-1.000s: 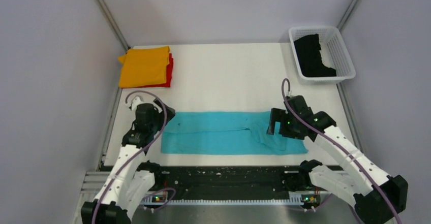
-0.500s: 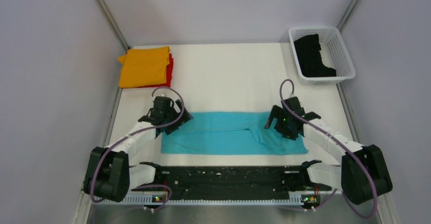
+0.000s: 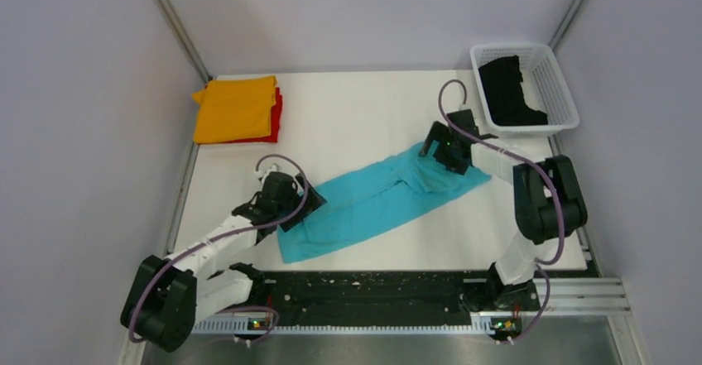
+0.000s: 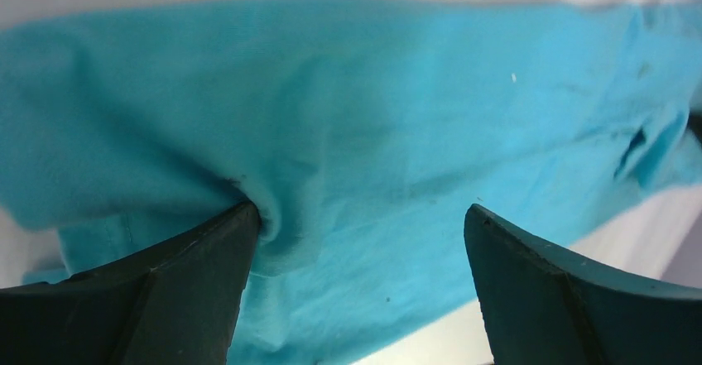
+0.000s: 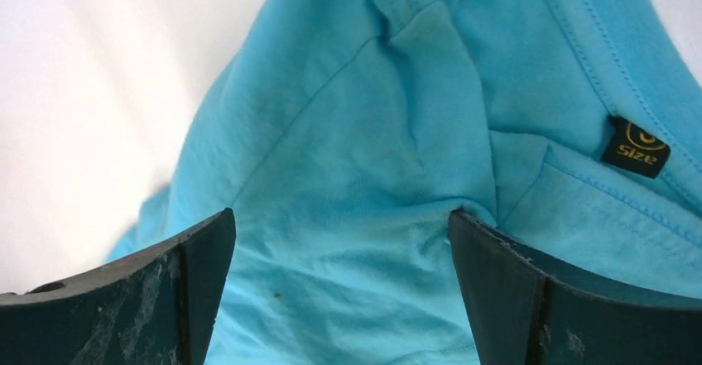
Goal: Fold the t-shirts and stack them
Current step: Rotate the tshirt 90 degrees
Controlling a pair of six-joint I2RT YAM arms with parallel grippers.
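The turquoise shirt (image 3: 377,204), folded into a long narrow band, lies slantwise across the middle of the counter (image 3: 356,108), running from the near left up to the far right. The left gripper (image 3: 296,208) sits on its near-left end and the right gripper (image 3: 443,151) on its far-right end. In the left wrist view the left gripper (image 4: 362,216) has its fingers spread wide, the tips pressed onto the cloth (image 4: 372,133), which puckers against one of them. The right gripper (image 5: 339,216) is likewise spread apart over the collar end (image 5: 356,175), beside a small black size label (image 5: 635,147). At the far left corner a folded orange shirt (image 3: 236,107) rests on a red shirt (image 3: 276,117). At the far right a black shirt (image 3: 509,92) lies in a white mesh basket (image 3: 559,92). The turquoise cloth is lightly wrinkled.
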